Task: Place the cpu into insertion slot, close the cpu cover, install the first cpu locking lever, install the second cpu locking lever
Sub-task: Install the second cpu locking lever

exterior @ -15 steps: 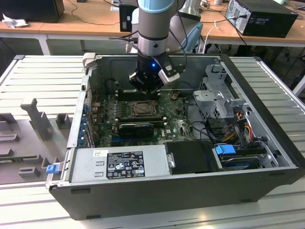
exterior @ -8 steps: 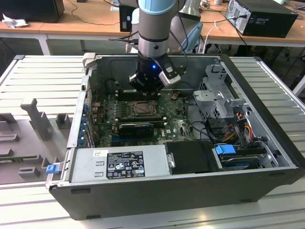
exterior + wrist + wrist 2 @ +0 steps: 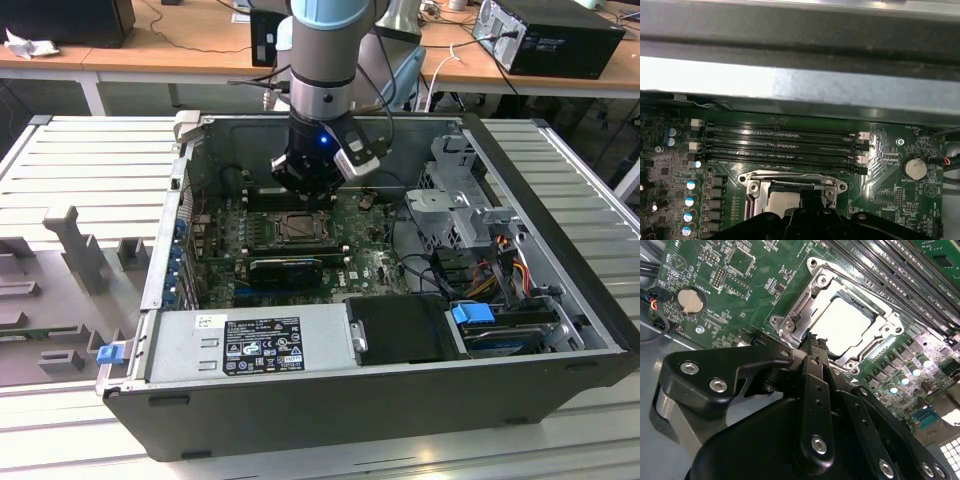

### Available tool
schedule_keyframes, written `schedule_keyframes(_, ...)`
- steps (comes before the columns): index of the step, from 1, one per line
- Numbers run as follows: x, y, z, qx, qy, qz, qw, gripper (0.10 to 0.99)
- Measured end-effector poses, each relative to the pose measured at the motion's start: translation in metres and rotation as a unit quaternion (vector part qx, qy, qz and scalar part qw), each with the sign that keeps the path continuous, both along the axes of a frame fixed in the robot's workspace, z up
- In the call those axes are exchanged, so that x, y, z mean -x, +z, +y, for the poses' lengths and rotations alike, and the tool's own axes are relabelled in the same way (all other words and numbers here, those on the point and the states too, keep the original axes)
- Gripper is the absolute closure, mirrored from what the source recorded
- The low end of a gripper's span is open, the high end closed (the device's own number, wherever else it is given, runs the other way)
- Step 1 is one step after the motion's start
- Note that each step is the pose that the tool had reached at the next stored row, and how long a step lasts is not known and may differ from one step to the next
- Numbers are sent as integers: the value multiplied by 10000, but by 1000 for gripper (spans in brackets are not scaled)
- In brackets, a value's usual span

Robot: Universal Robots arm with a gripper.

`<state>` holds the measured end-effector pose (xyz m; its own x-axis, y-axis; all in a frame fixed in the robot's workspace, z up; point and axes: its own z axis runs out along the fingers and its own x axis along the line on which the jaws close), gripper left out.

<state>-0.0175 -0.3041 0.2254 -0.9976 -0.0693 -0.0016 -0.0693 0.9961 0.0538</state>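
The arm is reaching down into the open computer case (image 3: 560, 250), its claw (image 3: 812, 347) hanging just above the motherboard (image 3: 755, 285) at the edge of the processor socket. The claw's fingers (image 3: 815, 375) are sitting pressed together with nothing between them. The cpu (image 3: 842, 322) is lying flat in the socket, its pale top showing through the open centre of the cpu cover (image 3: 800, 307), which is lying down around it.
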Motion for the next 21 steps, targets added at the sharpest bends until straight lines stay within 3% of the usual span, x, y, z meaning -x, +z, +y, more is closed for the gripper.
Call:
schedule_keyframes(3, -2, 2, -31, 5, 0, 0, 10000, 980)
schedule_keyframes(12, -11, 0, -43, 6, 0, 1, 10000, 980)
schedule_keyframes(21, -11, 76, -43, 6, 0, 1, 10000, 980)
